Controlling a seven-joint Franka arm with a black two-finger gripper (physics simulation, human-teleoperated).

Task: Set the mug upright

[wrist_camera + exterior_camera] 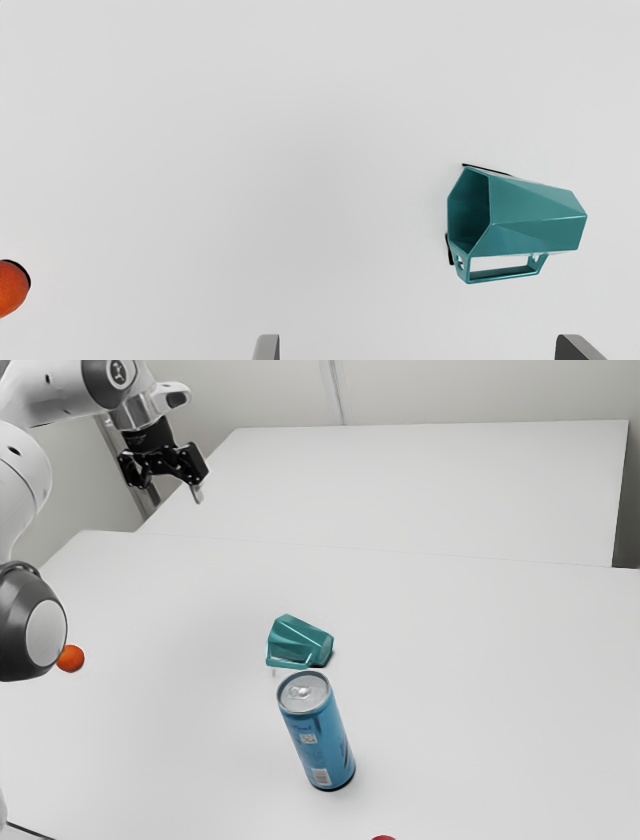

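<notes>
Mug: teal, glossy, faceted mug with an angular handle [298, 642]; it lies on its side on the white table [480, 680], not upright; its open mouth faces the exterior view's left, its base the exterior view's right
Handle: an angular teal loop [505, 272]; it juts from the mug's flank, on the side toward the can; in the wrist view it is on the side toward the fingertips
End effector: black, two-fingered, with grey tips [175, 495]; released, its fingers wide apart; it hangs above the table in the exterior view's upper left, well apart from the mug
Arm: white with dark grey joints [22, 490]; it comes in from the exterior view's left
Can: tall, slim, blue metal can with a silver lid [320, 740]; it stands upright near the mug
Ball: small, round, orange [71, 659]; it rests on the table, well apart from the mug, on its mouth side
Red thing: a sliver at the exterior view's bottom edge [384, 838]; too little visible to identify
</notes>
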